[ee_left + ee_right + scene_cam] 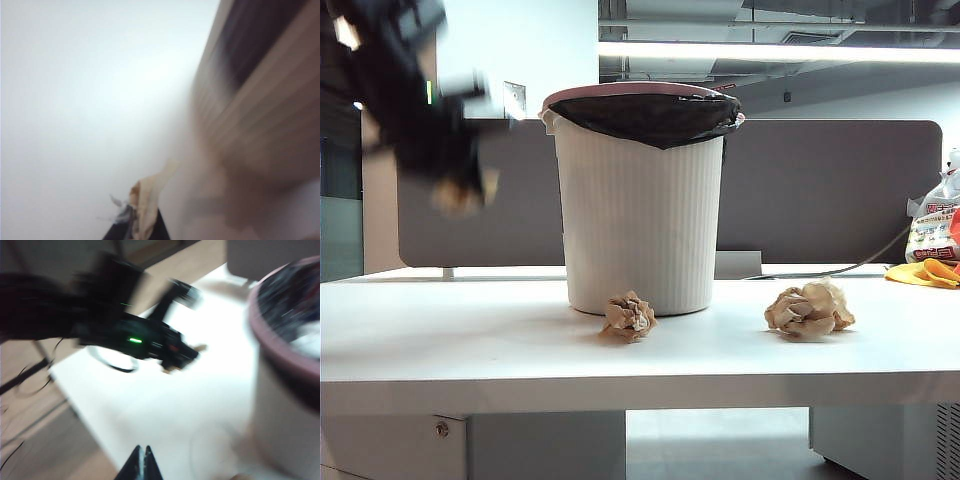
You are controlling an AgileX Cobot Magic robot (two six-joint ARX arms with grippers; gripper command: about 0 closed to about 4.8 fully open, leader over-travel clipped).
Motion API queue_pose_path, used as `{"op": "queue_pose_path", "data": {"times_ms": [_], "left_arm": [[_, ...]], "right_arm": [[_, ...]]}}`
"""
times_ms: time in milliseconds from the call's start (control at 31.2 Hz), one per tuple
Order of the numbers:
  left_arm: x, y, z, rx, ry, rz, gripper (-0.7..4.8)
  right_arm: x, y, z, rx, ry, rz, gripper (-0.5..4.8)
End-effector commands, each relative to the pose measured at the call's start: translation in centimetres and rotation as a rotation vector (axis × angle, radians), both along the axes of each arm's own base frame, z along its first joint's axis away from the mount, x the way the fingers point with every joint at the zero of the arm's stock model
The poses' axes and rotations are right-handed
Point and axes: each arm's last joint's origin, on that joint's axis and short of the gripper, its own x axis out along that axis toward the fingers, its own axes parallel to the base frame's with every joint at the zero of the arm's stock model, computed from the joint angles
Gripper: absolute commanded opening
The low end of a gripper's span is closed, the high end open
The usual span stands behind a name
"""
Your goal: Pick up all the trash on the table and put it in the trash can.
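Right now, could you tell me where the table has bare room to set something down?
The table is bare left of the trash can and between the two paper balls. The far right is crowded with a printed bag and yellow cloth.

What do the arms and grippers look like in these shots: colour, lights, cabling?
Left arm is black and boxy with a lit green indicator and loose black cables trailing behind it; its left gripper is black, badly motion-blurred. Right gripper shows only two thin black fingertips tapering to a point. No readable markings.
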Motion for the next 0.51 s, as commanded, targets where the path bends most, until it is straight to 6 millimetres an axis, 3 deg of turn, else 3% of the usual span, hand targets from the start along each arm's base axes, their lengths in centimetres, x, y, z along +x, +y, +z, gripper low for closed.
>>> {"op": "queue_pose_path", "data": {"times_ms": [32, 192, 257, 353, 513], "left_arm": [[-1.7, -1.1, 6.2, -0.099, -0.207, -0.090, -0.06], [-3.5, -3.3, 13.5, -0.189, -0.481, -0.208, -0.06], [-3.4, -4.2, 14.8, -0.191, -0.525, -0.238, -0.06], [-2.7, -5.4, 15.6, -0.193, -0.548, -0.274, -0.06], [-0.2, -7.8, 14.4, -0.190, -0.500, -0.313, -0.06]], "right_arm": [[-0.4, -1.7, 2.3, 0.036, -0.069, -0.088, -0.08], [-0.6, -3.8, 4.3, 0.013, -0.117, -0.208, -0.08], [-0.7, -4.2, 4.9, -0.047, -0.134, -0.255, -0.08], [-0.9, -4.7, 5.6, -0.112, -0.165, -0.323, -0.08], [-1.1, -5.1, 6.1, -0.112, -0.172, -0.336, -0.08]]}}
